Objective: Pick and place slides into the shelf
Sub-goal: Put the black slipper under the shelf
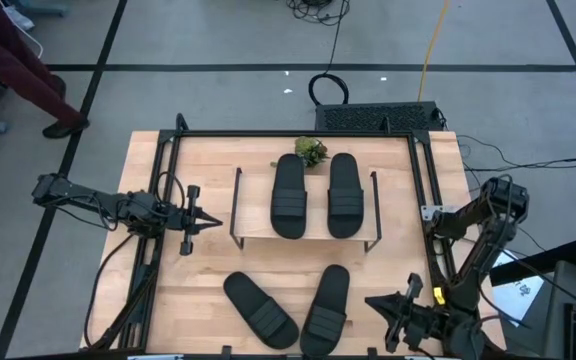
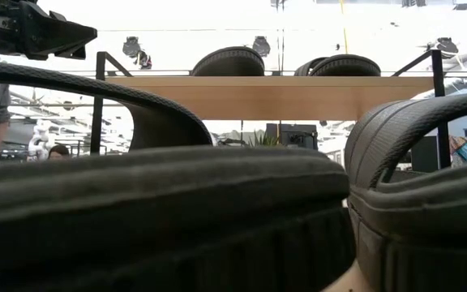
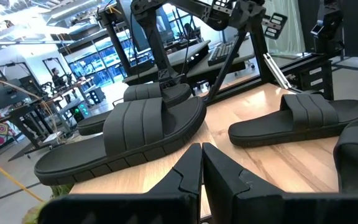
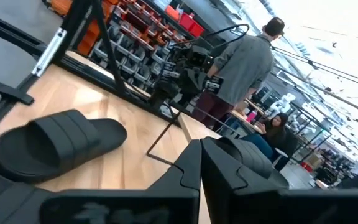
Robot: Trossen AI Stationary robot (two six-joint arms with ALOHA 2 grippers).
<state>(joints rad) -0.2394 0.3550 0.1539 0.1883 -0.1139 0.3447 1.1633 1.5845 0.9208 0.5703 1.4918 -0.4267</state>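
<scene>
Two black slides (image 1: pixel 289 195) (image 1: pixel 345 194) sit side by side on the shelf's (image 1: pixel 253 228) wood top board, while two more (image 1: pixel 259 310) (image 1: pixel 325 309) lie on the bench (image 1: pixel 208 270) just in front of it, toes angled together. Your left hand (image 1: pixel 211 223) hovers beside the shelf's left end with its fingers pressed together and empty; your right hand (image 1: pixel 378 302) waits near the bench's front right corner, likewise pinched shut on nothing. Judging by their look, these slides are light, rubbery and flexible, so the sole may sag if you take it by one end. The wide ribbed strap looks the surest place to take hold, or pinch the sole's edge at mid-length. A small green plant (image 1: pixel 311 151) stands behind the shelf.
</scene>
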